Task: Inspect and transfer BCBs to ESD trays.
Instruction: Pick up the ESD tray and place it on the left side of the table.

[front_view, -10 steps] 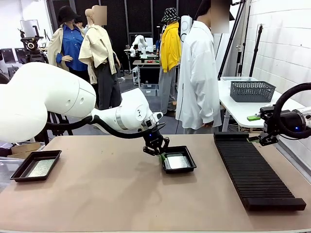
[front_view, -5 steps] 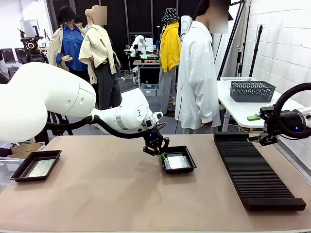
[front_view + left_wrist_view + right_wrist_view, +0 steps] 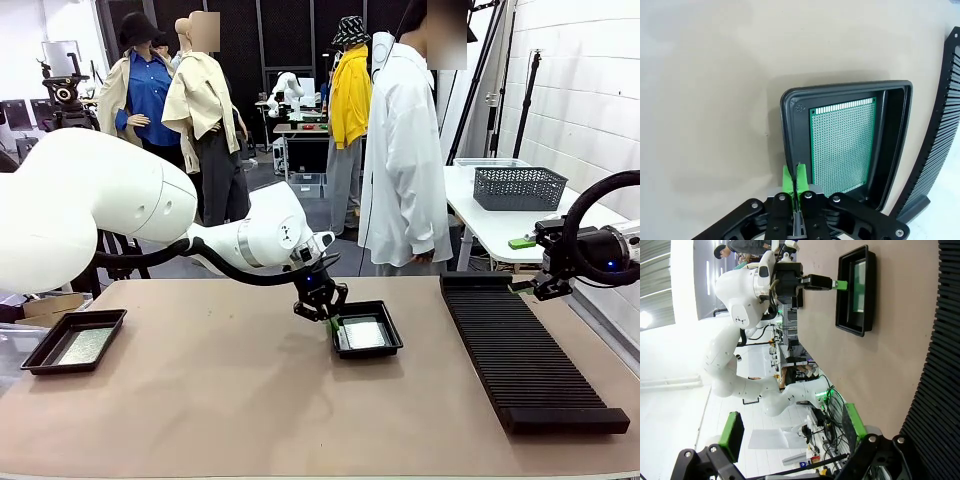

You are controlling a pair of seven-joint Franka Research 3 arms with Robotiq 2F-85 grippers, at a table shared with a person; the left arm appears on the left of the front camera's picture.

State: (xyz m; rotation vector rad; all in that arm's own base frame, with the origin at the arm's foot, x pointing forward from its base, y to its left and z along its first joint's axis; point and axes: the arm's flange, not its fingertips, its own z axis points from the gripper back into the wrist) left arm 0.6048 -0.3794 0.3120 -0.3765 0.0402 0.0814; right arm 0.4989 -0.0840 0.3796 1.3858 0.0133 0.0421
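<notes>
While the left pincer (image 3: 794, 176) sits pinched together at the left rim of the middle ESD tray (image 3: 790, 130), a green BCB (image 3: 842, 145) lies flat inside it; the right pincer (image 3: 790, 432) hangs spread apart beside the ribbed rack (image 3: 525, 355).

bright even overhead light, soft shadows on the matte beige table (image 3: 200, 400), white glare along the right wrist view's left side, wide-angle bending at edges.
</notes>
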